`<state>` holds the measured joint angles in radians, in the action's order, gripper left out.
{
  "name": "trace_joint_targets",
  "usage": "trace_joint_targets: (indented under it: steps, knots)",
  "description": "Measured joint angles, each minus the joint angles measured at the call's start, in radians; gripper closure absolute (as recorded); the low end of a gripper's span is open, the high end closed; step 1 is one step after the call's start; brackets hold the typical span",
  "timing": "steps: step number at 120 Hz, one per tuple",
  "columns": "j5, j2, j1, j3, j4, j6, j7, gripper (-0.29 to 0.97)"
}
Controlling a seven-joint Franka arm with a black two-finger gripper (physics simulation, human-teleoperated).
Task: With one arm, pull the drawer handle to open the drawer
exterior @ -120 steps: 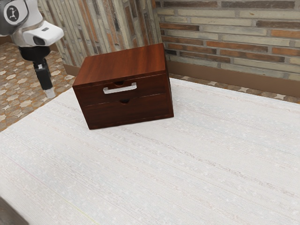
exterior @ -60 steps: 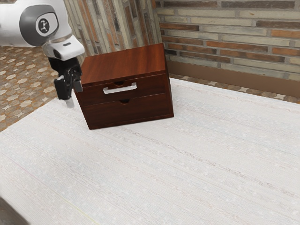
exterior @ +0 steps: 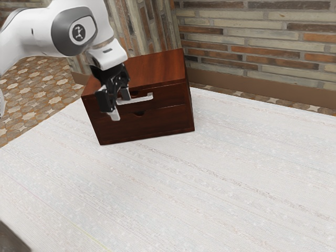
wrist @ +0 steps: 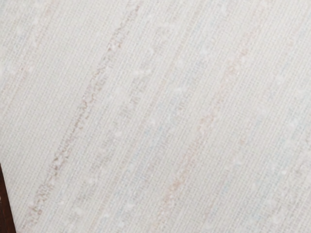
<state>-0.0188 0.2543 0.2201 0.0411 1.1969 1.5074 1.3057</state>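
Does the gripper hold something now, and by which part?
Nothing is held. The gripper is open, close to the end of the white handle on the upper drawer.

This looks like a room in a home, rustic in finish. The far wall (exterior: 252, 42) is bare brown and grey brick above a dark skirting board (exterior: 262, 86), and the floor (exterior: 26, 100) at left is patterned tile. A pale table with a woven, cloth-like surface (exterior: 220, 178) carries a small dark wooden chest (exterior: 152, 71) with 2 drawers.

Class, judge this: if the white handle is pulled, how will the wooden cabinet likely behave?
The cabinet stands loose on a flat table, so it may slide. Squat and wide, it probably won't tip. The handle looks thin but rigid.
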Motion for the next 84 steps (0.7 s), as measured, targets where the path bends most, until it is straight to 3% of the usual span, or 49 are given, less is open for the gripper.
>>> trace_joint_targets:
  steps: [84]
  knots:
    - [-0.002,0.064,0.013,0.008,-0.003,0.118,-0.186,0.0]
